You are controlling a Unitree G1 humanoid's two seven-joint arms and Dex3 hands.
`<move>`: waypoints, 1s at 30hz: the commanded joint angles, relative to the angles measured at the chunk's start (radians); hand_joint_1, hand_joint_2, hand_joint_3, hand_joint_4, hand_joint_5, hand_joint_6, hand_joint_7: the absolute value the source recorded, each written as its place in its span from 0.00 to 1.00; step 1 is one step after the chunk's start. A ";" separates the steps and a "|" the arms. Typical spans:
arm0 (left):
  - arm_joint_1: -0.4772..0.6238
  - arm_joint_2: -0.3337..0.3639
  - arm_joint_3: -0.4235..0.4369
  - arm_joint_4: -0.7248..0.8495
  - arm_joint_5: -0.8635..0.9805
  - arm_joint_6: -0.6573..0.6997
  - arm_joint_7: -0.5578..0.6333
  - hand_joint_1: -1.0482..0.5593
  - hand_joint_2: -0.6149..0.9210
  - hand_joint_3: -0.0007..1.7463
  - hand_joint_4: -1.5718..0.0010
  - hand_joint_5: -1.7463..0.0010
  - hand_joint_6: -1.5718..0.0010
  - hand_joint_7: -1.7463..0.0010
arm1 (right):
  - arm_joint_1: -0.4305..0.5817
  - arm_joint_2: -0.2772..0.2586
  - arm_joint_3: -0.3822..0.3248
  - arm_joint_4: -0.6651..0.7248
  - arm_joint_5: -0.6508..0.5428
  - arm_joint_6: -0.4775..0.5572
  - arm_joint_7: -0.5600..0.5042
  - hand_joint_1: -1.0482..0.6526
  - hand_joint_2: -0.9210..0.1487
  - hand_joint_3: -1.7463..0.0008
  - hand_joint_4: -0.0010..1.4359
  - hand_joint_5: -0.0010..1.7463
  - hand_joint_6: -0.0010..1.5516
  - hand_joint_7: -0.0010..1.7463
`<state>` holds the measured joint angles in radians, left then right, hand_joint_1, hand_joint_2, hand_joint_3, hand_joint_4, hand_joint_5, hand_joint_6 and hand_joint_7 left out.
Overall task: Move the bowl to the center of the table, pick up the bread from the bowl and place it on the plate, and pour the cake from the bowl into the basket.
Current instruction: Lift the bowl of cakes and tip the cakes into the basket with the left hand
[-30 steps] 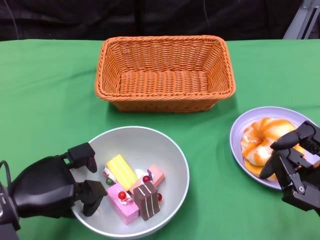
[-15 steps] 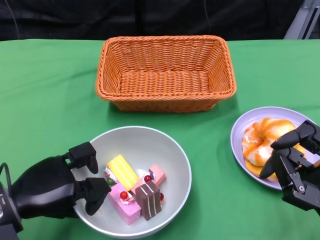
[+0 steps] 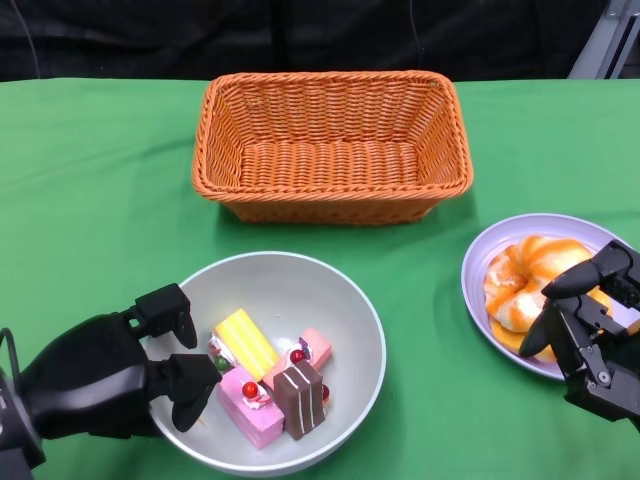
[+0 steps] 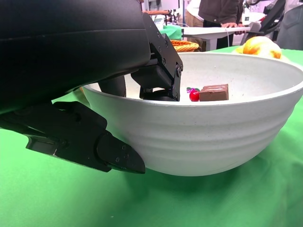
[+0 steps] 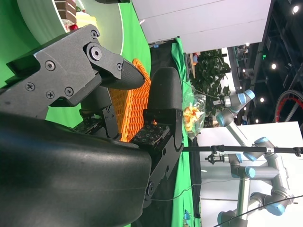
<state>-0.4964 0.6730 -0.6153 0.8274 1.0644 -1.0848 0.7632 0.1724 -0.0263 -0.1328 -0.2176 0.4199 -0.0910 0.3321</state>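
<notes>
Two robot hands work at the bench's near edge. The left robot hand (image 3: pixel 110 375) grips the white bowl (image 3: pixel 345 310) by its near-left rim, fingers inside and outside the wall. Several cake pieces (image 3: pixel 268 380) lie in the bowl. The right robot hand (image 3: pixel 590 330) holds nothing, fingers apart, just over the lilac plate (image 3: pixel 475 265) near the right edge, where the glazed bread (image 3: pixel 520 280) rests. The orange wicker basket (image 3: pixel 330 140) stands toward the far edge.
</notes>
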 commanded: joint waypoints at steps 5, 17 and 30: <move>0.008 0.003 0.024 0.014 -0.061 -0.049 0.002 0.59 0.97 0.01 0.48 0.00 0.62 0.00 | 0.005 -0.011 -0.013 -0.016 0.009 -0.003 -0.001 0.55 0.30 0.46 0.50 0.91 0.41 0.71; 0.052 -0.010 0.129 -0.024 -0.252 -0.164 -0.136 0.57 0.80 0.52 0.46 0.00 0.60 0.00 | 0.002 -0.008 -0.009 -0.009 0.003 -0.004 -0.004 0.56 0.29 0.45 0.50 0.91 0.40 0.72; 0.112 -0.056 0.270 -0.107 -0.422 -0.210 -0.322 0.59 0.69 0.75 0.41 0.00 0.47 0.15 | 0.001 -0.010 -0.007 0.008 -0.008 -0.019 0.005 0.55 0.29 0.45 0.50 0.91 0.40 0.72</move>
<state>-0.3938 0.6167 -0.3727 0.7423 0.6795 -1.2775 0.4524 0.1733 -0.0263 -0.1317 -0.2118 0.4128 -0.0925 0.3349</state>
